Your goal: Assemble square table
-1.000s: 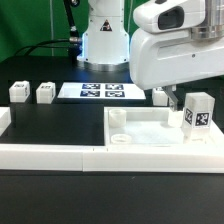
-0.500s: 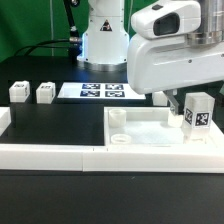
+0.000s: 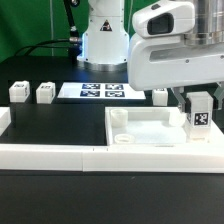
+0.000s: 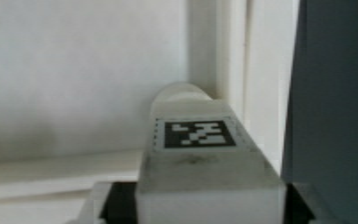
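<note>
Wrist view: tagged leg [image 4: 197, 150] tight within pincer [image 4: 204, 204]

Smooth white plastic leg [image 3: 200, 114], tabletop [image 3: 155, 129]; matt black table [image 3: 60, 125].

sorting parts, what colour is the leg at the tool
White leg, black-and-white tag; wrist view shows it best.

This is a robotics lab. A white robot arm base [image 3: 103, 45] stands at a black surface [image 3: 55, 125] with a green backdrop [image 3: 28, 22]. On the surface lie a marker board [image 3: 100, 91] and small tagged legs [image 3: 18, 92]. A low white border wall [image 3: 50, 155] edges the surface.
</note>
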{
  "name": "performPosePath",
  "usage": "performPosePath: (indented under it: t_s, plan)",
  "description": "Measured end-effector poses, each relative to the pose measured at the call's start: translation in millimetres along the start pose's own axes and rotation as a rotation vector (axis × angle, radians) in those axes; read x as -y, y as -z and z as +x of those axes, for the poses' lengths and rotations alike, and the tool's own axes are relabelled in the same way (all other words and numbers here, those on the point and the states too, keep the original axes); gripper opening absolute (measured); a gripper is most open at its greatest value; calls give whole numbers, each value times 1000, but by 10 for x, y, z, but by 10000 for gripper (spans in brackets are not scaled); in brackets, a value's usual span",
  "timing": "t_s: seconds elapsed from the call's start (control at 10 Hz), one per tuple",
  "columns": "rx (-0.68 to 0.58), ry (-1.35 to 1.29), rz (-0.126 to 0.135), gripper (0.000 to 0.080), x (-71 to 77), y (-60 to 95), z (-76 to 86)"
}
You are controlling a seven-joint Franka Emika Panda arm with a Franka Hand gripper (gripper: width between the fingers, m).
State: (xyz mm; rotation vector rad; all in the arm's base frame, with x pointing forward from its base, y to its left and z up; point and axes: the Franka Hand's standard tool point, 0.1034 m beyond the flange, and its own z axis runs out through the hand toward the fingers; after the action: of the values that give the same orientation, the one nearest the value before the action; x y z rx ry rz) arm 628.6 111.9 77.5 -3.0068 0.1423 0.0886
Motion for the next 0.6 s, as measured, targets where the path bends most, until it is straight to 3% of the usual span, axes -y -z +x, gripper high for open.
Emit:
performPosePath:
  t_s: [0.1, 0.4, 0.6]
  plan:
    - [-10, -118, 0, 290, 11, -8, 8]
    - [-50, -605, -46, 290, 45, -21, 10]
    - [-55, -954, -42, 290, 47, -22, 39]
